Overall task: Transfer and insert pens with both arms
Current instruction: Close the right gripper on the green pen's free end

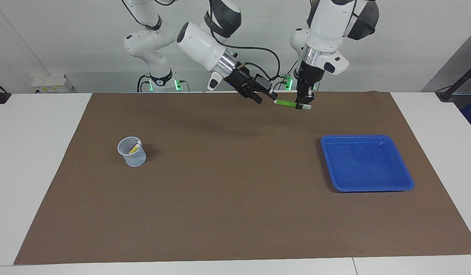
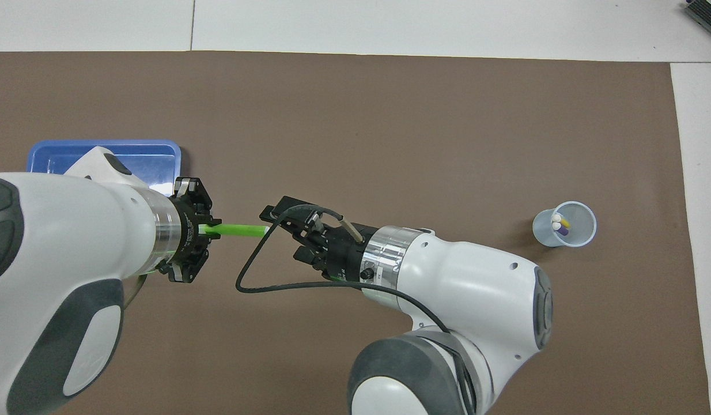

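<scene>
Facing view: the green pen (image 1: 286, 102) hangs level over the brown mat (image 1: 235, 198), clamped in the left gripper (image 1: 303, 103) jaws. At its 9 o'clock the right gripper (image 1: 266, 95) jaws gape just short of its tip. Yellow pen (image 1: 134, 148) and purple pen (image 2: 560, 230) stand in the clear cup (image 1: 132, 152); blue tray (image 1: 367, 163) at 4 o'clock. No legible writing.

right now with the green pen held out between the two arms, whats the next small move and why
Probably move the right gripper up to and close it on the free whitish end of the green pen. Its fingers stand open just short of that tip, while the left gripper is shut on the pen's other end, holding it level above the mat.
</scene>
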You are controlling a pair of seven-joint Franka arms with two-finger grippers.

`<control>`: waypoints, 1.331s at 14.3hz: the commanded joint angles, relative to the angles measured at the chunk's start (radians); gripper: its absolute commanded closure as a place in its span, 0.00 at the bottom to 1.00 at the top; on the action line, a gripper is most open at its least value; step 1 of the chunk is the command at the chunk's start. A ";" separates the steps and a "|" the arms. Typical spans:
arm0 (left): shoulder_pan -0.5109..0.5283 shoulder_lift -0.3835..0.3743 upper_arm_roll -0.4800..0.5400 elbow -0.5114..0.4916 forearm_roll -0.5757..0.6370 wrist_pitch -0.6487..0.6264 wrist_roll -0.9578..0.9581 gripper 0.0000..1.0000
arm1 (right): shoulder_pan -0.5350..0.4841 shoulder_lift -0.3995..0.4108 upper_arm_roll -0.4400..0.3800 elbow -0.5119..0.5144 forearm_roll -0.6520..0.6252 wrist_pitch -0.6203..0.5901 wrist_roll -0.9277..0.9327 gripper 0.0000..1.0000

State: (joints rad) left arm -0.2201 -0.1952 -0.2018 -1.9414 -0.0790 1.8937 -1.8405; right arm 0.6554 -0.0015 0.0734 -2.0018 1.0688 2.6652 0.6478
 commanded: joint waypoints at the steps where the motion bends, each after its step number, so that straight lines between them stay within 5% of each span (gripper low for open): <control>1: -0.011 -0.027 0.004 -0.022 0.019 -0.010 -0.025 1.00 | 0.042 0.018 0.000 0.017 0.037 0.082 0.023 0.00; 6: -0.011 -0.029 0.004 -0.021 0.019 -0.010 -0.026 1.00 | 0.056 0.084 0.000 0.080 0.036 0.107 0.023 0.15; 19: -0.011 -0.027 0.004 -0.019 0.019 -0.010 -0.025 1.00 | 0.075 0.092 0.000 0.084 0.036 0.147 0.021 0.44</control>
State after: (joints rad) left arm -0.2201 -0.1977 -0.2018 -1.9414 -0.0790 1.8924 -1.8448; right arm 0.7265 0.0788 0.0730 -1.9343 1.0798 2.7942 0.6656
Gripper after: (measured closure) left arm 0.828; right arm 0.401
